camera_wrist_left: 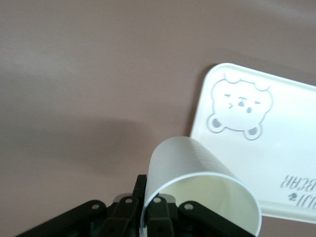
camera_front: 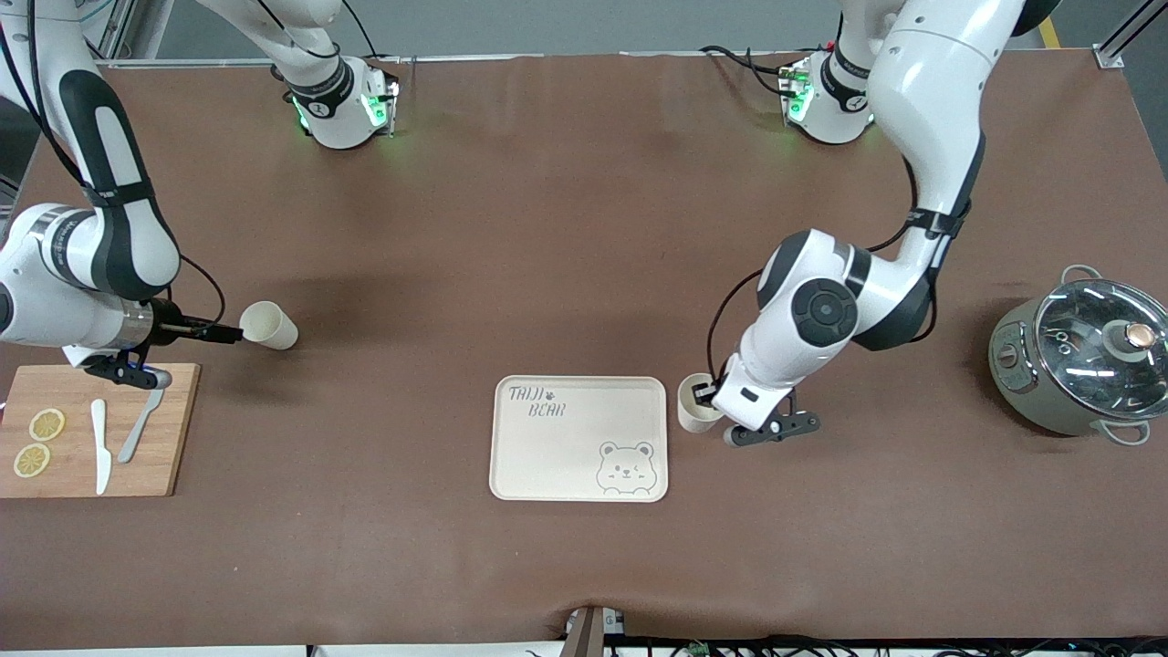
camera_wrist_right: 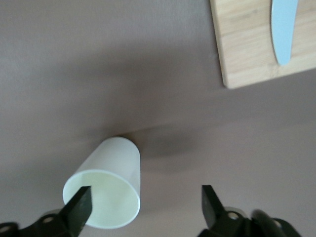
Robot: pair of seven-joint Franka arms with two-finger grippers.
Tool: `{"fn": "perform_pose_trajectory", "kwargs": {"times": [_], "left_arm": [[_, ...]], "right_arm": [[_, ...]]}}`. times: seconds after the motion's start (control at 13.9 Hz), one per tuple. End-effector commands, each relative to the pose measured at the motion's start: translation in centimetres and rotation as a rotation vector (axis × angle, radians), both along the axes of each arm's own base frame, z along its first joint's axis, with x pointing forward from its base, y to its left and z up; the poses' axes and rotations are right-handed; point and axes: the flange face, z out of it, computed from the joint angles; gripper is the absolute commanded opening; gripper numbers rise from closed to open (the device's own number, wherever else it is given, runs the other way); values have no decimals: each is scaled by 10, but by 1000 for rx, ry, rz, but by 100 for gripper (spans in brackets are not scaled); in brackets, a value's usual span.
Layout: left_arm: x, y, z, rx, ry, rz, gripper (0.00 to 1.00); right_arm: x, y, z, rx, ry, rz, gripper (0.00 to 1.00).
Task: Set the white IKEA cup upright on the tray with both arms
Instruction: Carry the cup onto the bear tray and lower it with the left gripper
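cup (camera_front: 693, 408) likely light, stiff, slick (thin wall); pinched at rim by left gripper (camera_front: 704, 394) beside tray (camera_front: 547, 456); right gripper (camera_front: 235, 334) spread wide at second cup (camera_front: 271, 326), tipped over.

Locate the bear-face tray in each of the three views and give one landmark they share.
Front view: tray low in the middle, beside the cup in the left gripper.
Left wrist view: tray at the picture's right edge, past the held cup.
Right wrist view: not in it.
Shared landmark: brown tabletop.
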Motion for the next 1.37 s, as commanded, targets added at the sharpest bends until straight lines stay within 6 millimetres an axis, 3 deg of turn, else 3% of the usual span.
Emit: {"fn": "perform_pose_trajectory", "kwargs": {"times": [0.0,0.07,0.22,0.36,0.5,0.58,0.65,0.86,1.01,1.15,1.22,1.3], "left_arm": [[9,-27,-6,1,-7,6,0],[9,-36,-9,-2,-10,1,0],[10,-53,-18,-12,-11,30,0],[15,-61,-27,-19,-19,38,0],[14,-75,-36,-28,-32,27,0],[18,-72,-41,-29,-50,33,0],[19,-73,-51,-33,-62,35,0],[19,-73,-68,-39,-78,33,0],[19,-73,-84,-36,-67,38,0],[19,-73,-87,-42,-76,39,0],[20,-71,-86,-35,-79,31,4],[21,-69,-84,-31,-81,35,48]], "right_arm": [[-22,8,-3,21,32,-4,78],[-25,8,-7,26,39,5,70],[-30,10,-13,31,52,8,63],[-31,13,-16,48,55,-3,43],[-31,14,-17,76,52,-33,39],[-31,15,-17,83,51,-37,25],[-31,15,-17,91,48,-35,18],[-34,16,-21,114,48,-31,12],[-33,15,-21,114,45,-34,0],[-30,14,-16,111,36,-32,0],[-27,15,-12,110,27,-31,0],[-19,14,-3,109,7,-31,0]]}}
